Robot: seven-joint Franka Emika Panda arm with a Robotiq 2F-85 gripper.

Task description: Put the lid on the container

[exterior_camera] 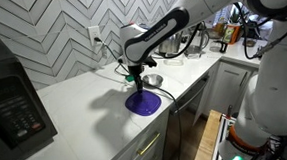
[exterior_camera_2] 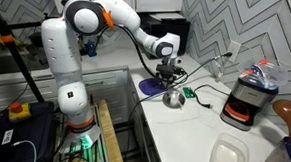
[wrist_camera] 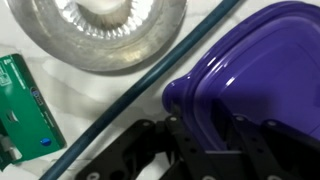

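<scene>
The purple lid (exterior_camera: 142, 102) lies on the white counter near its front edge, and also shows in an exterior view (exterior_camera_2: 150, 86). In the wrist view the lid (wrist_camera: 250, 70) fills the right side, and one rounded corner sits between my two black fingers. My gripper (wrist_camera: 210, 140) appears partly open around that corner. In both exterior views the gripper (exterior_camera: 133, 79) (exterior_camera_2: 166, 70) points down at the lid's edge. The dark container (exterior_camera_2: 247, 99) stands far along the counter, apart from the lid, with a crumpled bag on top.
A small shiny steel bowl (exterior_camera: 154, 80) (wrist_camera: 100, 30) sits just beside the lid. A green packet (wrist_camera: 25, 110) and a dark cable (wrist_camera: 150, 90) lie by it. A black microwave (exterior_camera: 10, 103) stands at one end. A white dish (exterior_camera_2: 230, 156) lies nearer the camera.
</scene>
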